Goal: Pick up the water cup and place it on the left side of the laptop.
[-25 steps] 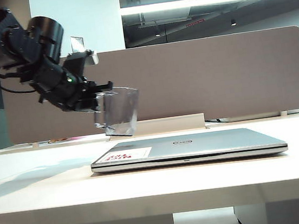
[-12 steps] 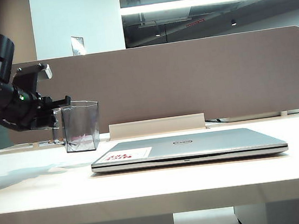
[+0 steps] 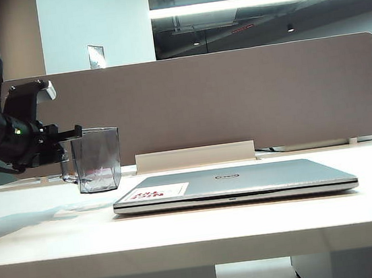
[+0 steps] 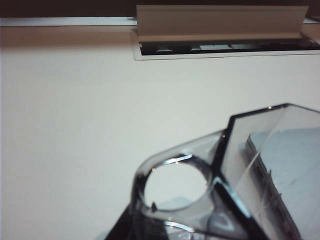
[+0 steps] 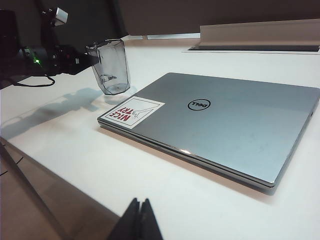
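Note:
The water cup (image 3: 97, 159), clear and grey-tinted, stands upright just left of the laptop's back corner, its base at or barely above the tabletop. My left gripper (image 3: 70, 148) is shut on its handle from the left. In the left wrist view the cup (image 4: 225, 185) fills the near field, with the dark fingers (image 4: 150, 227) clamped at the handle's ring. The silver Dell laptop (image 3: 232, 182) lies closed mid-table, red-lettered sticker on its lid (image 5: 220, 120). From the right wrist view the cup (image 5: 111, 67) stands past the sticker corner. My right gripper (image 5: 140, 202) hangs shut and empty near the table's front.
A beige partition panel (image 3: 235, 99) closes off the back of the white table (image 3: 49, 237). A raised cable-tray flap (image 3: 195, 156) sits behind the laptop; its open slot (image 4: 220, 50) lies ahead of the cup. The table's edge (image 5: 35, 165) runs near my right gripper.
My left arm carried the cup from above the laptop's left rear down and to the left, turning it from tilted to upright. The right arm kept still.

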Controlling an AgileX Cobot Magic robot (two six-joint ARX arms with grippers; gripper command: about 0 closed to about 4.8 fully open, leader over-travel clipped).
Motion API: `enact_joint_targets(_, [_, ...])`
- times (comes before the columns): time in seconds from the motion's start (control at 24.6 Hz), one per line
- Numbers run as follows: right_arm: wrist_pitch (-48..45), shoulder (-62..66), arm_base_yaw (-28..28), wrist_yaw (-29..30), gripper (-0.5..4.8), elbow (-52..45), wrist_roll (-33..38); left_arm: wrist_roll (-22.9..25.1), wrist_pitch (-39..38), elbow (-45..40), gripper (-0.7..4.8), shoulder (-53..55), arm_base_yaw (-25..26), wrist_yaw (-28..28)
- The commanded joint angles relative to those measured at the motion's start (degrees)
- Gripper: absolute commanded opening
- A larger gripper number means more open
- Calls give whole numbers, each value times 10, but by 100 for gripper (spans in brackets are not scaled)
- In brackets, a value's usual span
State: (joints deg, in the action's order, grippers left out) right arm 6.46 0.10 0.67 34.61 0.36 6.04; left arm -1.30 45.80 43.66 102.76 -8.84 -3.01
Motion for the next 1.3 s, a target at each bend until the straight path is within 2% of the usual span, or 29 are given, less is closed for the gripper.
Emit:
enact_joint_targets(0.04, [-7, -1, 0, 3, -5, -3, 2, 9, 7, -5, -6, -1, 0, 9])
enact_joint_targets(0.81, [-7, -1, 0, 3, -5, -3, 2, 18, 36, -13, -6, 24, 0, 8])
enact_joint_targets(1.3, [-7, -1, 0, 3, -5, -3, 4, 24, 12, -13, 3, 28, 0, 8])
